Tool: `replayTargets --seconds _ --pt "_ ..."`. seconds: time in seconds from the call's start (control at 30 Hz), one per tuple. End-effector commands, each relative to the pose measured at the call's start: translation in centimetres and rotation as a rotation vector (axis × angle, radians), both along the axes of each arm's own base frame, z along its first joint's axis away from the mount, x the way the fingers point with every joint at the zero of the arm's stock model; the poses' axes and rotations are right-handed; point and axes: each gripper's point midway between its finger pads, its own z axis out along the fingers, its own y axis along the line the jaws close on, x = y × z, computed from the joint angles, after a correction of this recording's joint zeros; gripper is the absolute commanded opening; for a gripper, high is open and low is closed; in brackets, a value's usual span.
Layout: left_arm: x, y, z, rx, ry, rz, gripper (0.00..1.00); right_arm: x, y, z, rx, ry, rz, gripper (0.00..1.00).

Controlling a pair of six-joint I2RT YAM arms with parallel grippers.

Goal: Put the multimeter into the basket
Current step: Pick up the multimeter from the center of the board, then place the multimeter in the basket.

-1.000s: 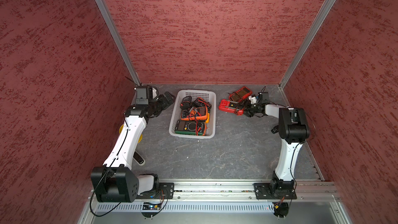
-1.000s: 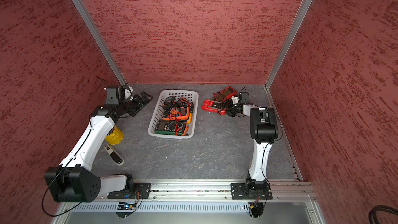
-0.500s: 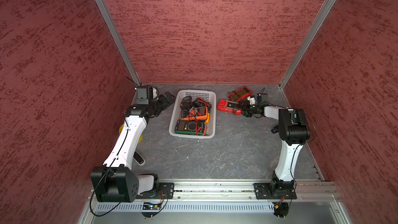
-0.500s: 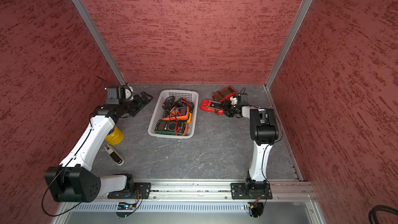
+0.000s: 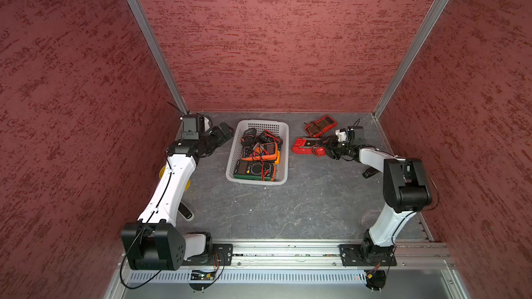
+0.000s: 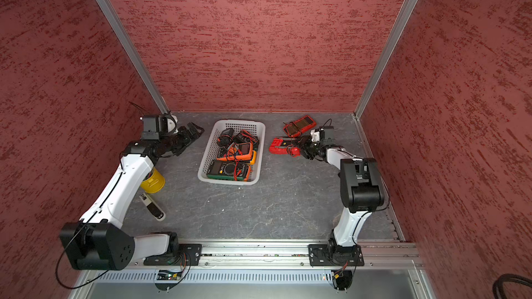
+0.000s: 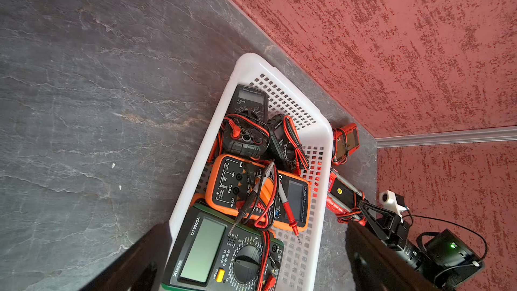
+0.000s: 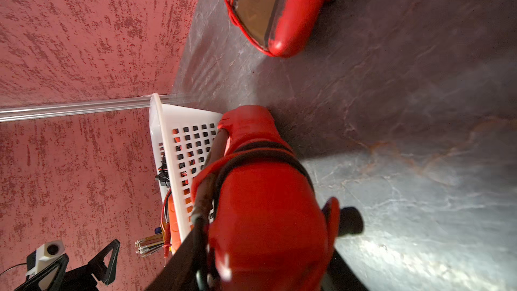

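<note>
One multimeter (image 8: 265, 205) — blurred, at right hand (image 5: 324, 147).

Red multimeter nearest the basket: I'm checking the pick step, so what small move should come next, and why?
Likely lift the red multimeter a little higher with the right gripper, towards the basket: it's already gripped between the fingers and off the table, but still outside the basket.

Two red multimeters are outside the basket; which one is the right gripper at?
The front red multimeter, beside the basket, between the right gripper's jaws; the rear red multimeter lies apart, nearer the back wall.
</note>
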Motion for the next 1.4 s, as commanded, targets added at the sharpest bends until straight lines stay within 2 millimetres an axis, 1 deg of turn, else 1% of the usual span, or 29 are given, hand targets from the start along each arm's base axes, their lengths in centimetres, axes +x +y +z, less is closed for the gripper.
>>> replayTargets --seconds 0.0,0.23,0.37,0.53,0.63,0.73,0.8,0.93,1.07,1.17,1.27,1.37 --pt "0.1 0.2 0.5 0.029 -0.018 -0.006 1.00 0.2 0.3 3.5 0.002 -0.088 -0.005 0.00" --pt "0.1 0.0 0.1 0.015 -0.015 -0.005 1.00 -0.5 0.0 6.2 -0.040 -0.128 -0.016 0.00" --pt "0.2 0.0 0.0 0.013 -0.013 -0.008 1.00 -0.8 -0.4 7.2 -0.071 -0.137 -0.029 0.00" --pt "0.3 -0.1 0.1 0.010 -0.016 -0.008 1.00 -0.9 -0.5 8.9 -0.060 -0.172 -0.051 0.00" --pt "0.3 -0.1 0.0 0.008 -0.013 -0.011 1.00 -1.0 -0.6 9.3 -0.077 -0.172 -0.060 0.00" --pt "0.4 -0.2 0.0 0.007 -0.013 -0.011 1.00 -1.4 -1.2 8.6 -0.111 -0.131 -0.083 0.00" --pt "0.4 -0.2 0.0 0.006 -0.013 -0.009 1.00 -1.6 -1.0 8.4 -0.102 -0.125 -0.081 0.00" --pt "0.6 -0.2 -0.3 0.008 -0.004 -0.012 1.00 -2.0 -0.5 9.1 -0.073 -0.145 -0.073 0.00" --pt "0.8 -0.2 -0.6 0.009 0.004 -0.016 1.00 -2.3 -0.2 11.2 -0.070 -0.189 -0.066 0.00" --pt "1.0 -0.2 -0.9 0.010 0.009 -0.019 1.00 -2.4 0.1 13.4 -0.060 -0.230 -0.060 0.00" --pt "1.1 -0.4 -1.2 0.006 0.015 -0.024 1.00 -2.0 0.7 15.3 -0.028 -0.272 -0.047 0.00" --pt "1.3 -0.5 -1.4 0.003 0.020 -0.030 1.00 -1.8 2.0 17.7 0.021 -0.329 -0.022 0.00"
